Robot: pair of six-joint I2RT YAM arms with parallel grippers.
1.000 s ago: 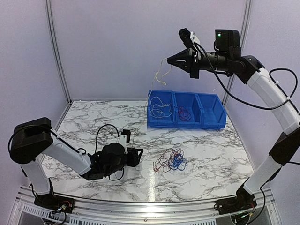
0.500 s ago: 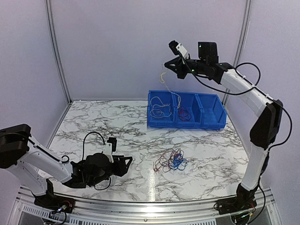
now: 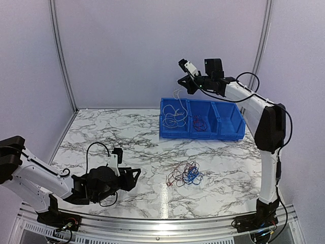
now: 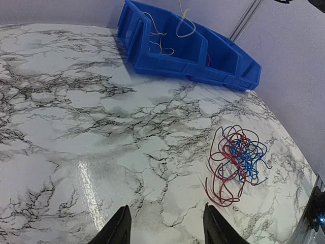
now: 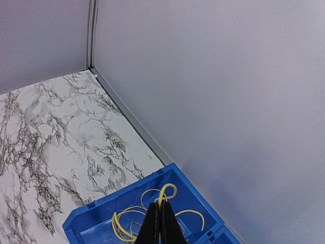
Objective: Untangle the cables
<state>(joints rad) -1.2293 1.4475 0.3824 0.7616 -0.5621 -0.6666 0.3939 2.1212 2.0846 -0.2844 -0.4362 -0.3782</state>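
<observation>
Right gripper point(image 5: 160, 216) is high over the bin point(image 3: 200, 133), jaws pinched tight on one yellow wire point(image 5: 162, 193). The wire loops just past the tips and its tail hangs toward the left compartment, where more yellow strands lie. A few red wires point(image 3: 199, 122) sit in the middle compartment.

Left gripper point(image 4: 165, 226) is low over the table point(image 4: 101, 127), jaws apart, nothing between them.

The rest of the job is the tangle point(image 4: 236, 157): red and blue wires, loose on the marble right of the left gripper, well apart from the bin.

Handling, my read:
- Near weightless and very limp. A strand won't hold shape; it drapes and swings.
- Thin and smooth, so it needs a full close, and it can slip out sideways from the pads.
- Loops snag each other. A grab in the dense middle likely lifts the whole bunch.
- Best hold is an outer loop or a free end, e.g. the red loops at the near edge of the tangle. Lift slowly so the others drop off.
- Not fragile, but nothing pins the bunch down, so a second hold may be needed.
</observation>
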